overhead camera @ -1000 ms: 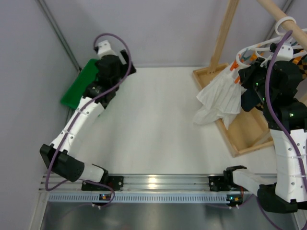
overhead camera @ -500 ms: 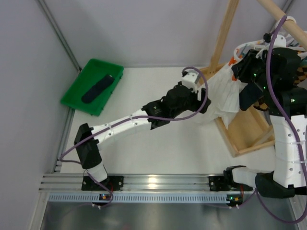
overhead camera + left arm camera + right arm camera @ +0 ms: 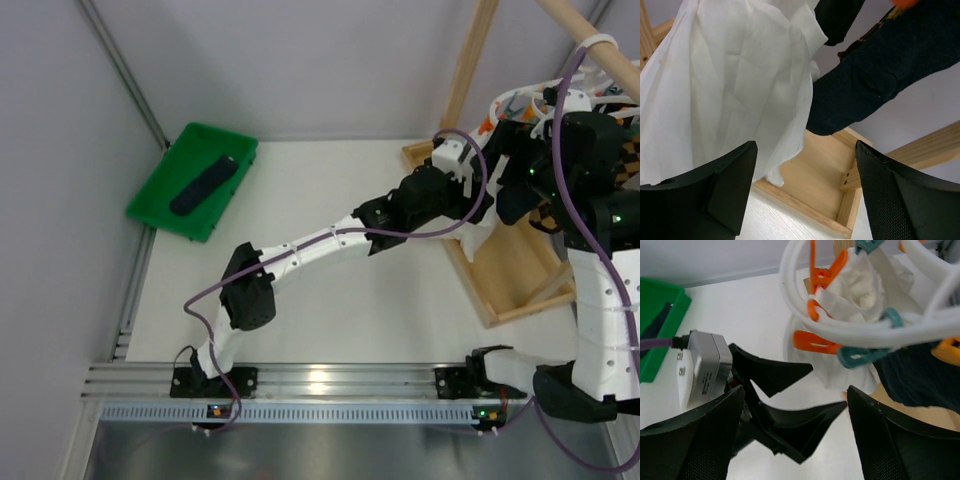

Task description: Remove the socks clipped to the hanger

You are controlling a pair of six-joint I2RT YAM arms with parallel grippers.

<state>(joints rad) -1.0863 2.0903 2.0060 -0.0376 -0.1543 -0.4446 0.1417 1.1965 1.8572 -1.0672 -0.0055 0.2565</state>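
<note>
The white ring hanger (image 3: 855, 327) with orange clips (image 3: 812, 340) and a teal clip (image 3: 860, 356) hangs at the top right (image 3: 522, 100). A dark sock (image 3: 875, 75) hangs from it beside a white cloth (image 3: 730, 85), and its edge shows in the right wrist view (image 3: 915, 382). My left gripper (image 3: 805, 195) stands open under the cloth and sock, touching neither. Just above it my right gripper (image 3: 795, 440) is open with nothing held. Another dark sock (image 3: 203, 185) lies in the green tray (image 3: 160, 215).
The wooden rack's base frame (image 3: 520, 285) sits on the table under the hanger, with its upright post (image 3: 470, 70) and a top dowel (image 3: 590, 35). The left arm (image 3: 320, 240) stretches across the table's middle. Grey walls close the back and left.
My left arm has swung from the green tray at the back left across to the hanger, leaving a sock in the tray. My right arm has shifted slightly by the hanger.
</note>
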